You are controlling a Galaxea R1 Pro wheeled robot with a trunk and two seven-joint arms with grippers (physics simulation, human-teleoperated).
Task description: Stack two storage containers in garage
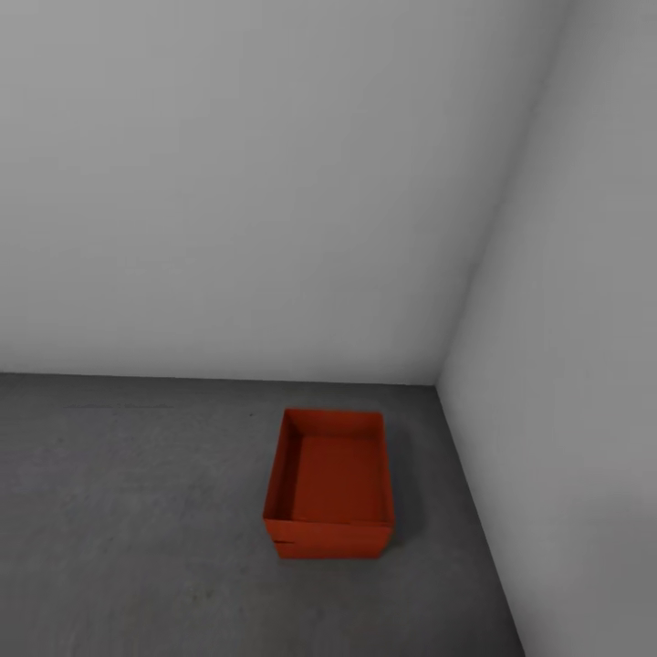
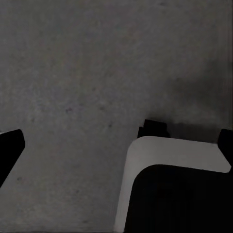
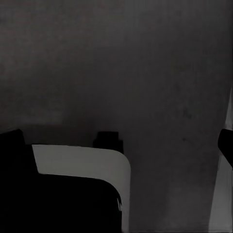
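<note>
Concrete floor: dark grey, speckled, running to a corner of two plain pale grey walls.

Storage containers: orange-red, lidless; one box stands on the floor near the corner, just short of both walls. A seam low on its front face suggests a second box beneath; cannot confirm.

Left gripper: dark fingertips at the frame edges, wide apart, nothing between them, floor below.

Right gripper: likewise spread and empty, over shaded floor.
</note>
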